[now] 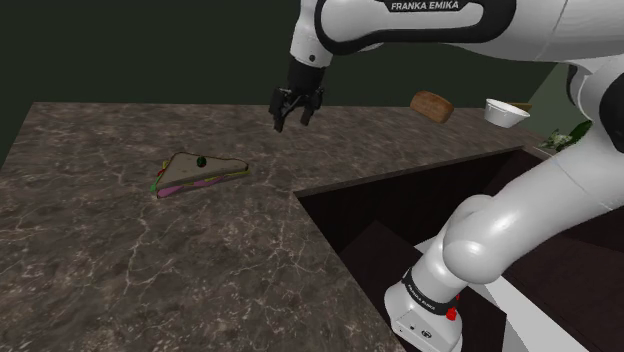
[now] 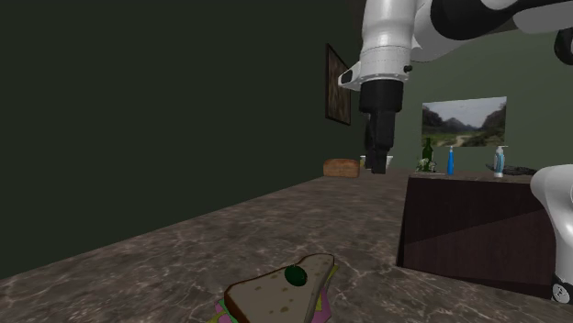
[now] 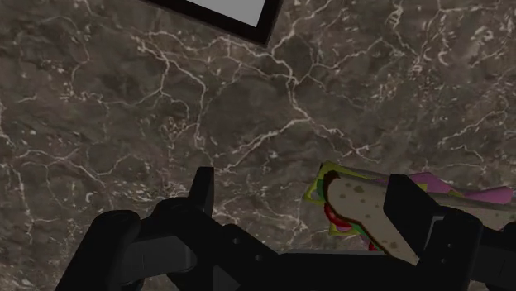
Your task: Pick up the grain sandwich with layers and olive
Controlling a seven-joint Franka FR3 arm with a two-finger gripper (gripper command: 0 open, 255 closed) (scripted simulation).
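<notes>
A dark brown marbled stone countertop [image 1: 120,260] spread across the scene. The white Franka arm [image 1: 420,30] reached out over it. Its all-black two-finger gripper [image 1: 292,121] hung in the air above the stone, pointing down, with its fingers standing wide apart and nothing between them.

The triangular grain-bread sandwich with coloured layers [image 1: 200,172] lay flat on the counter, well apart from the gripper, lower and toward the shoulder view's left. Far back on the counter sat a brown bread loaf [image 1: 432,105], with a white bowl [image 1: 506,111] near it. A small dark green olive [image 1: 201,160] sat on top of the sandwich.

The wrist view showed stone and a corner of the sandwich through the gap between the fingers. The rest of the sandwich lay behind and beyond one finger, which hid part of it. Its red, green and pink fillings showed along the cut edge, but the olive could not be seen there. The second exterior view showed the sandwich in the foreground with the olive plain on top. It also showed a framed landscape picture [image 2: 464,122] on the far green wall.
</notes>
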